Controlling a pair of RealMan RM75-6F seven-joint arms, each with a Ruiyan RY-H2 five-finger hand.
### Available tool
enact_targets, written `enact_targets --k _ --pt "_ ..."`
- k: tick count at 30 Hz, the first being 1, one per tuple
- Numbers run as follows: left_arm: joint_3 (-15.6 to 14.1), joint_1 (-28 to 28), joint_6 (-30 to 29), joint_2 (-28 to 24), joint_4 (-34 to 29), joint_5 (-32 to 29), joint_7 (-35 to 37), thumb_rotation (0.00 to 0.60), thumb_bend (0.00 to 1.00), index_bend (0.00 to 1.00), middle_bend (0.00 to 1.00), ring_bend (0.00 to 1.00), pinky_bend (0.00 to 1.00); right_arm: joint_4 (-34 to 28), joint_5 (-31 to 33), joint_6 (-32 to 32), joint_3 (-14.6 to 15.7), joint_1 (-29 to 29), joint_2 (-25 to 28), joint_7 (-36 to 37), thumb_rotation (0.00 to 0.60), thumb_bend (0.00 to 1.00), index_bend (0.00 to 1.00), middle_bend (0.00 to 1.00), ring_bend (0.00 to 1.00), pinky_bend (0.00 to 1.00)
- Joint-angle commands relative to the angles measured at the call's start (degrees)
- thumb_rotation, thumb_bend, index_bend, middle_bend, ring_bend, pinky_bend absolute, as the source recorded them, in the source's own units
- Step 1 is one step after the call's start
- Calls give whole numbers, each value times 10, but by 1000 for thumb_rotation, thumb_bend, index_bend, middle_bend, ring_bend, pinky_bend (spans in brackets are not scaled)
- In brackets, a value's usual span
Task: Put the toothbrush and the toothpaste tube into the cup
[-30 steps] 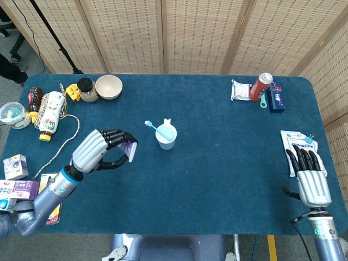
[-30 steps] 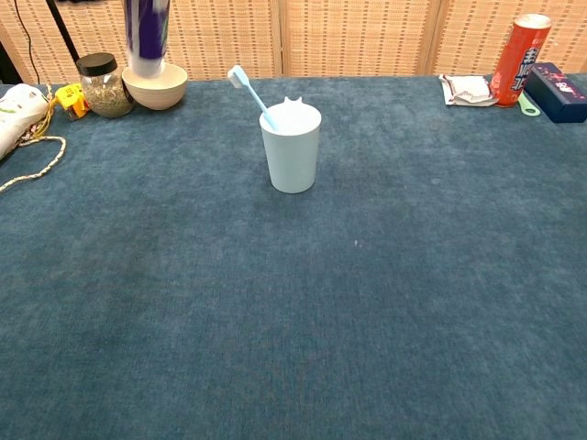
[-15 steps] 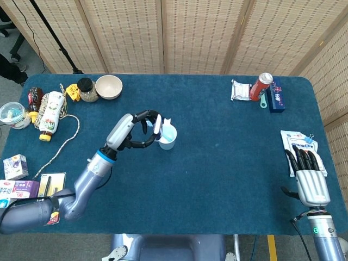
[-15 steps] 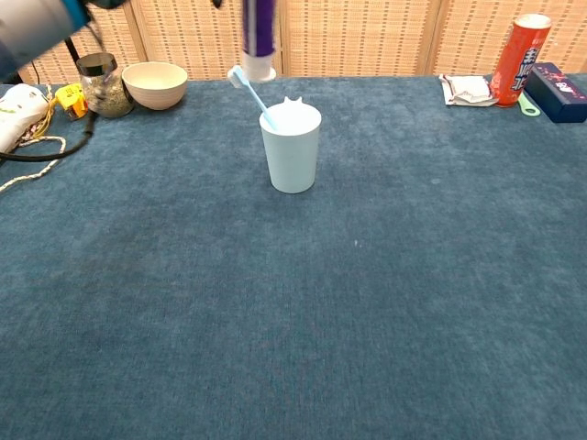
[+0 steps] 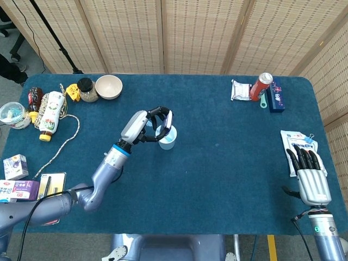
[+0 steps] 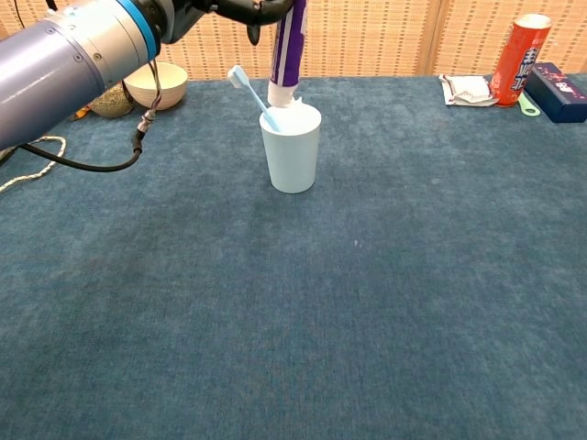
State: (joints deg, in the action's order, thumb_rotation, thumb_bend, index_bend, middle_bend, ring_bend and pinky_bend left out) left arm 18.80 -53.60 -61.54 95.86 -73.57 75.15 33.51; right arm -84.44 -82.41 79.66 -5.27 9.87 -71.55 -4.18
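Holding toothpaste tube [image 6: 285, 50] upright in left robot hand [image 5: 148, 126], cap hanging just above cup [image 6: 291, 148] mouth beside leaning toothbrush [image 6: 250, 94]; right robot hand [image 5: 310, 173] resting empty, fingers extended, far off.

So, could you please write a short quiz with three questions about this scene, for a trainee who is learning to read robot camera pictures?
1. True or false: the toothbrush already stands in the cup.
2. Multiple choice: how is the toothpaste tube held? A) lying flat on the table B) upright, cap end down at the cup's rim C) beside the red can
3. Fill in: the right hand lies near the table's ____ edge, holding nothing.

Key: 1 true. 2 B; the left hand grips it with its fingers at the upper part. 3 right.
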Motion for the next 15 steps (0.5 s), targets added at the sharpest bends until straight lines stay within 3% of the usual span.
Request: enact_targets --k 1,15 --pt "2 -4 13 16 26 -8 5 600 433 555 426 419 609 1 1 -2 0 1 0 1 600 0 3 0 0 0" --pt "-7 -11 34 71 107 -1 24 600 430 546 416 389 609 3 3 -7 0 2 -1 2 600 0 3 0 0 0"
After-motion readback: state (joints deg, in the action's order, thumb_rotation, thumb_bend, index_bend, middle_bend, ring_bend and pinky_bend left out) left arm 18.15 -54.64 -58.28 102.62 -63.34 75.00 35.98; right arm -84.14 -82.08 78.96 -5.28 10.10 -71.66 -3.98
